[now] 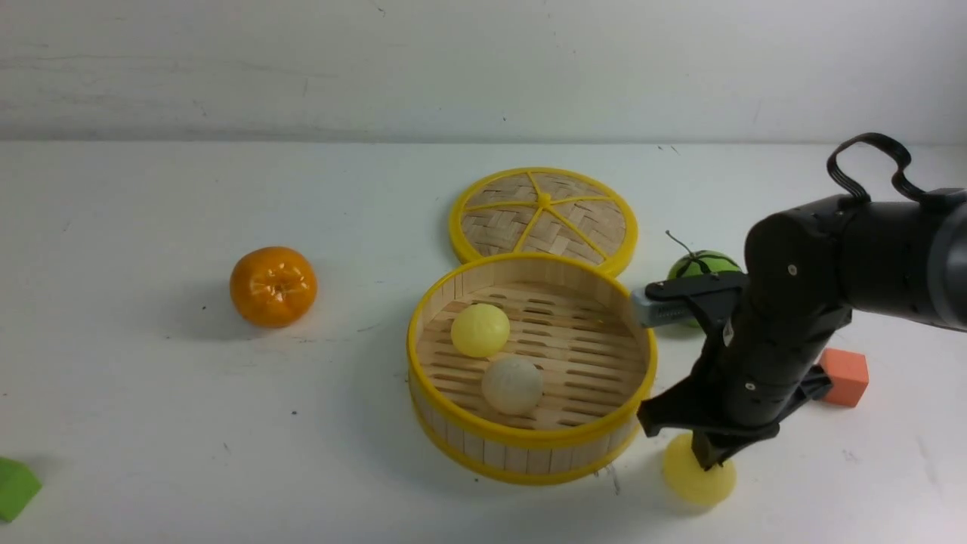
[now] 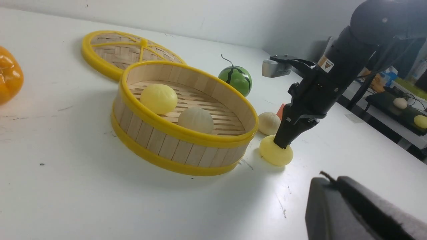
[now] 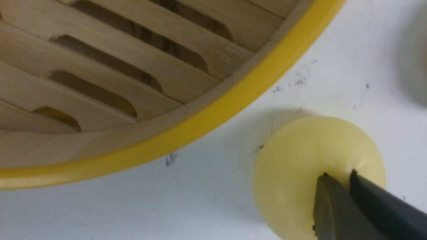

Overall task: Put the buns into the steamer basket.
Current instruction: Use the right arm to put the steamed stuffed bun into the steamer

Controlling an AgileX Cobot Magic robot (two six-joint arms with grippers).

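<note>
Right claw (image 1: 710, 461) is clenched on the tip of the yellow bun (image 1: 686, 483) beside the basket (image 1: 529, 436); so thin a pinch may slip during lifting

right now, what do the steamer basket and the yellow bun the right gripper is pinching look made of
The steamer basket looks like pale bamboo or wood slats, matte, with visible grain; its glossy yellow rims look plastic. The yellow bun is probably soft rubber or foam, smooth and satiny: it puckers where the right gripper pinches its top.
</note>
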